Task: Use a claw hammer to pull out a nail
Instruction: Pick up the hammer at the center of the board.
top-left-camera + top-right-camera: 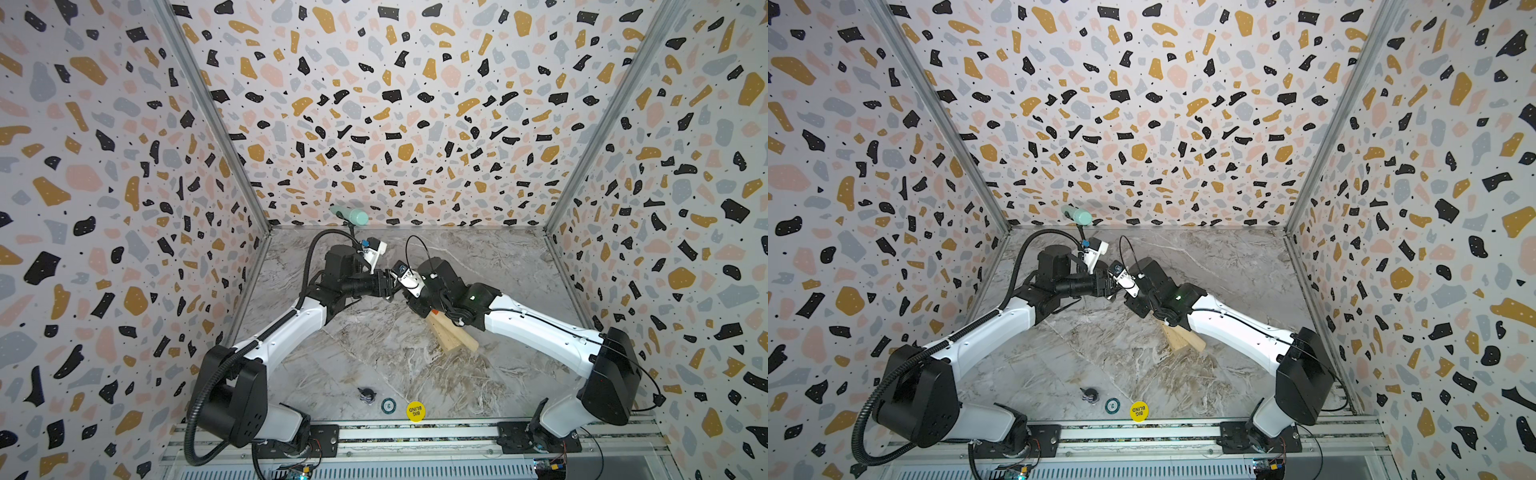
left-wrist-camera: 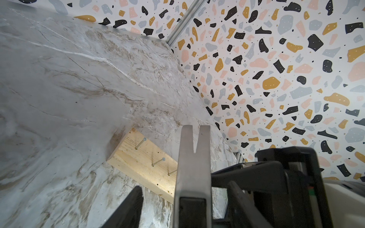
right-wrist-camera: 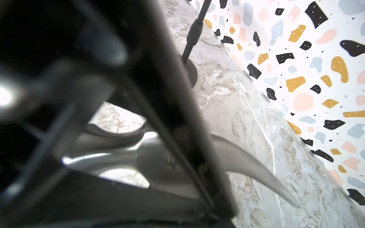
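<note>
Yellow disc (image 1: 415, 411) reads "BIG BLIND", upside down.

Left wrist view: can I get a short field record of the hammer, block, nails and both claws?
claw hammer: held off the table, forked end clear of the nails
wood block: flat on the marble table
nails: three stand proud of the block, the third partly hidden
left claw: open, fingers flanking the hammer head
right claw: holds the hammer by its head; the grip itself is hidden

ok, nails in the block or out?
In: three nails stand partly driven in the wood block; nothing sits in the notch of the hammer.
</note>
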{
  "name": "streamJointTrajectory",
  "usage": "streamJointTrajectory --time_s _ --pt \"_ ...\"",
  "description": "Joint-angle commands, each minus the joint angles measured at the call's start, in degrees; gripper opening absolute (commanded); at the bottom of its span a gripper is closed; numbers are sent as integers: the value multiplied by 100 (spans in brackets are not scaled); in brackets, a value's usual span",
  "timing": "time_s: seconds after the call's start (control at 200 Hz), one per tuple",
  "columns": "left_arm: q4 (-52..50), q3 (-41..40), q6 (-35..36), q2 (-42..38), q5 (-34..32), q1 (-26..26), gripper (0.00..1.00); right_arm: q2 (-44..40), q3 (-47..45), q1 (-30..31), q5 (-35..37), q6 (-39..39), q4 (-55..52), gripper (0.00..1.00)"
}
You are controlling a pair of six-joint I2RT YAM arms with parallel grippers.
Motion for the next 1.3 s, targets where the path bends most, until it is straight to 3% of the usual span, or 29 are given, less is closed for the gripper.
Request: streamJointTrajectory --time_s 0.0,0.781,1.026,1.292 --pt "102 55 49 13 116 -46 60 -133 458 20 165 -110 587 0" --pt "279 23 -102 106 299 -153 37 -206 346 -15 115 -189 712 0" --pt "479 -20 -260 116 414 -152 22 -242 273 -73 61 -172 795 0" --pt "653 -67 -391 117 526 -147 18 -277 238 -104 35 -146 805 0"
